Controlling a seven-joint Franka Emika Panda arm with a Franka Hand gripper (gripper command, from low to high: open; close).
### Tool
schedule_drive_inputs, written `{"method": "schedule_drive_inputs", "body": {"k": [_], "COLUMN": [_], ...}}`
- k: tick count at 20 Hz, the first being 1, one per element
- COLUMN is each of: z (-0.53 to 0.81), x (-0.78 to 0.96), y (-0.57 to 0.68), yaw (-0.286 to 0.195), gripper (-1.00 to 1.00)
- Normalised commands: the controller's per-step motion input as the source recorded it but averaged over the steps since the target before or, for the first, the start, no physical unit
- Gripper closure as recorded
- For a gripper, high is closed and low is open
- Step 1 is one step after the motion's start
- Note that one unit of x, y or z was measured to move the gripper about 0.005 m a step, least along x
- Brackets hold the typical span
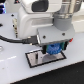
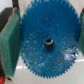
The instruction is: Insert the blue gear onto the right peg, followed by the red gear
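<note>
The blue gear [image 2: 47, 45] fills the wrist view, a bright blue toothed disc with a dark central hole. My gripper [image 2: 46, 47] is shut on it, with a green finger pad [image 2: 9, 42] pressed against one side of its rim and the other pad at the opposite edge. In the exterior view the blue gear [image 1: 52, 49] hangs under my gripper [image 1: 53, 48], just above the grey plate with black rim [image 1: 36, 59]. The right peg is hidden under the gear. The red gear is out of view.
The white arm body [image 1: 37, 17] fills the upper part of the exterior view, with a black cable [image 1: 15, 39] running in from the exterior view's left. The plate lies on a white table [image 1: 15, 70].
</note>
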Motion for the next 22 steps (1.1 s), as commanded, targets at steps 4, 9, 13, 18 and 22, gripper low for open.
{"method": "schedule_drive_inputs", "body": {"k": [4, 9, 13, 18, 22], "z": [-0.25, -0.21, -0.19, -0.02, 0.12], "x": [0.18, 0.08, 0.08, 0.04, 0.00], "y": [0.00, 0.00, 0.01, 0.06, 0.07], "yaw": [0.000, 0.000, 0.000, 0.000, 0.000], "gripper": [1.00, 1.00, 1.00, -1.00, -1.00]}}
